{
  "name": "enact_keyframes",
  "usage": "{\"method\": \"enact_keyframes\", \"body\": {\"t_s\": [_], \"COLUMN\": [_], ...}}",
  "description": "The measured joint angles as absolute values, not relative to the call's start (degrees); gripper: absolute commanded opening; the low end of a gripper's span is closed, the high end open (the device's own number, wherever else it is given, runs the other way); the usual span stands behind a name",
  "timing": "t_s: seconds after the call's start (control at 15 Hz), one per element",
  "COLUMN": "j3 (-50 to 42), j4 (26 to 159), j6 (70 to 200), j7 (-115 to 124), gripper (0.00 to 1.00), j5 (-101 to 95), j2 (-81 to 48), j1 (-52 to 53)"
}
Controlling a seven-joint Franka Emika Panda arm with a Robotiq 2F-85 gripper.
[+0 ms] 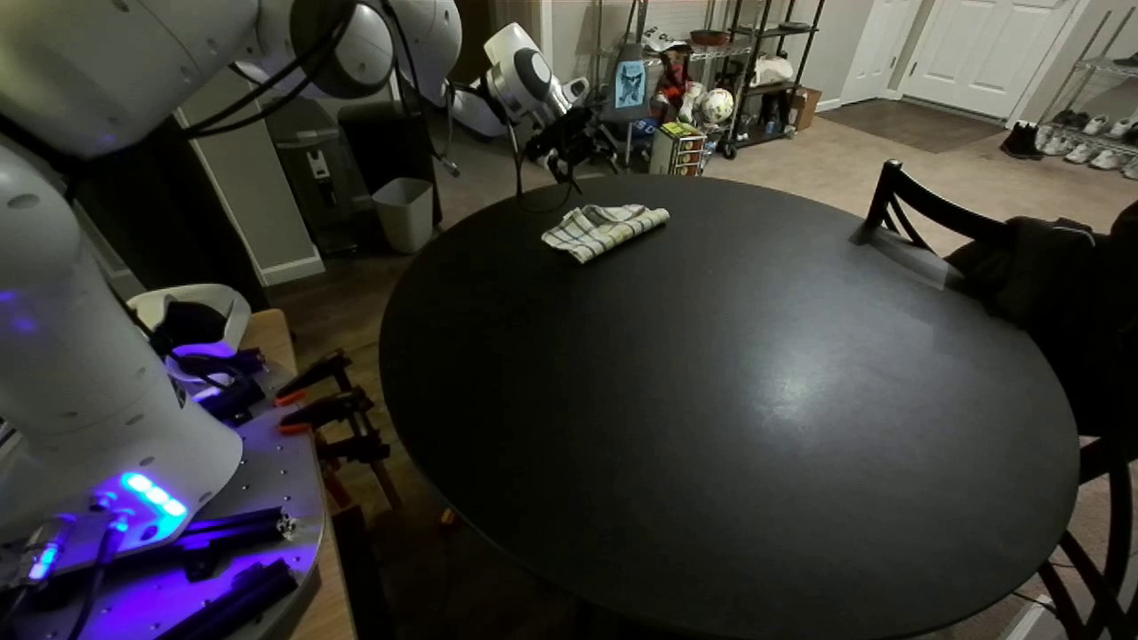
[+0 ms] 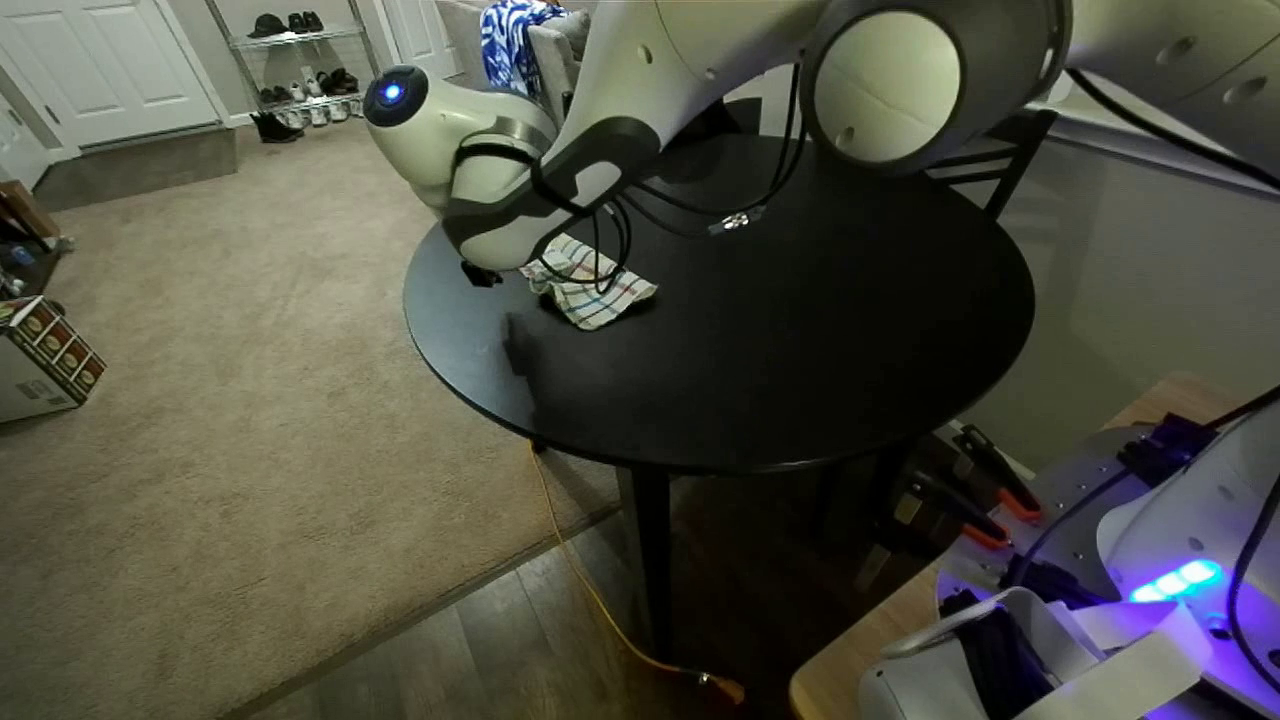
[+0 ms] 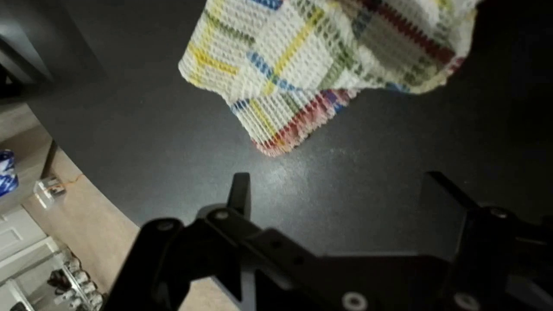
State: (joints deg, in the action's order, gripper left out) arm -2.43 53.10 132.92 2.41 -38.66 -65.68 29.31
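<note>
1. Beside the arm (image 1: 98, 356) stands a round table (image 1: 693, 427), black and matte, with a soft glare on it in an exterior view
2. Beige carpet (image 2: 280, 370) spreads beyond it; dark wood floor (image 2: 480, 625) shows on the near side, and an orange cord (image 2: 590, 590) runs over it
3. On the table, near its rim, lies the cloth (image 3: 285, 52): white, open-woven, checked with yellow, blue, green and dark red stripes, folded unevenly, one edge fringed in pinkish red; the wrist view cuts off its far part
4. Just beside the cloth, apart from it, hangs the gripper (image 3: 339, 179), its two fingers (image 3: 239, 194) spread wide, dark table top showing between them
5. Counts: one table, one cloth, one gripper, one pale bin (image 1: 404, 213), one white ball (image 1: 717, 105), two clamps (image 1: 329, 409) near the arm; the shoes (image 1: 1082, 151) on the rack (image 1: 1107, 67) are too small to count
</note>
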Motion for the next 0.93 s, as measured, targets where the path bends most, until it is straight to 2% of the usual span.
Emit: {"method": "enact_keyframes", "body": {"t_s": [0.93], "j3": [-2.2], "j4": [48.3], "j6": [133.1], "j7": [0.6], "gripper": [1.0], "j5": [-38.7], "j2": [-68.7], "j1": [30.2]}}
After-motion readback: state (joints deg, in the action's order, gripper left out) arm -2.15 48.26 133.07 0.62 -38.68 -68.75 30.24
